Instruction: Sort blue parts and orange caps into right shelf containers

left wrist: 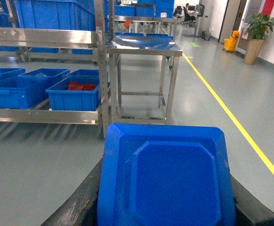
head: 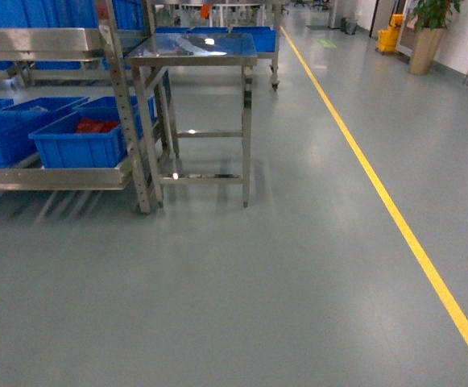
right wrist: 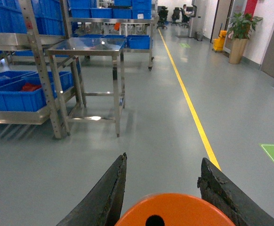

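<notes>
Currently gripping: left gripper (left wrist: pixel 165 207) clamped on blue part (left wrist: pixel 167 179), right gripper (right wrist: pixel 162 197) on orange cap (right wrist: pixel 174 212). Judged light, rigid, slick plastic; best held across flat sides. Crates (head: pixel 84 141) well ahead, left.

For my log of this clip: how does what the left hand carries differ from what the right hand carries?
The blue part in the left hand is bright blue and angular, with a raised octagonal panel. The orange cap in the right hand is orange and round, with a dark hole on top. The blue part hides most of its fingers; the cap leaves both fingers showing. Both sit between dark fingers, above the grey floor.
</notes>
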Controlling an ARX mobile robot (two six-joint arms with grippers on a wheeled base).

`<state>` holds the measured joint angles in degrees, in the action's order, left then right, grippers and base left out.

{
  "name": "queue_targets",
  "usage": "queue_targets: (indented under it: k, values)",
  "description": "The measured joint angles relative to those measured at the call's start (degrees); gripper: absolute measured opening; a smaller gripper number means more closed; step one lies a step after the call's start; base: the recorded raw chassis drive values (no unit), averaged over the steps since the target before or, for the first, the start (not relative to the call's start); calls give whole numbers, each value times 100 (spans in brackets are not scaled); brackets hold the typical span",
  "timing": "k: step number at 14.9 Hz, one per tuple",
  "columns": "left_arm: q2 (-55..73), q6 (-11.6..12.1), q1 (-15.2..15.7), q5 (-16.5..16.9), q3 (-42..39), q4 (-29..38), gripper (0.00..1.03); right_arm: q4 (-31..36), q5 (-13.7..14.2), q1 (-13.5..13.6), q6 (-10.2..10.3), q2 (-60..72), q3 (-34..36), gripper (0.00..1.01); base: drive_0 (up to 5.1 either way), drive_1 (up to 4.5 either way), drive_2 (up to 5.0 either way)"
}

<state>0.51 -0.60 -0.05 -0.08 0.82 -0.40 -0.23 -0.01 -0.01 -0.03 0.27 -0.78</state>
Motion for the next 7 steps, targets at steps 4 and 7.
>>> queue_targets:
  k: [4,7]
  values:
    - [0,0,0,7,0,-2,44,-15,0,0,0,0,0,42,5,432,-423]
    - [0,0,0,4,0,-2,44,0,0,0,0,0,0,42,3,430,-424]
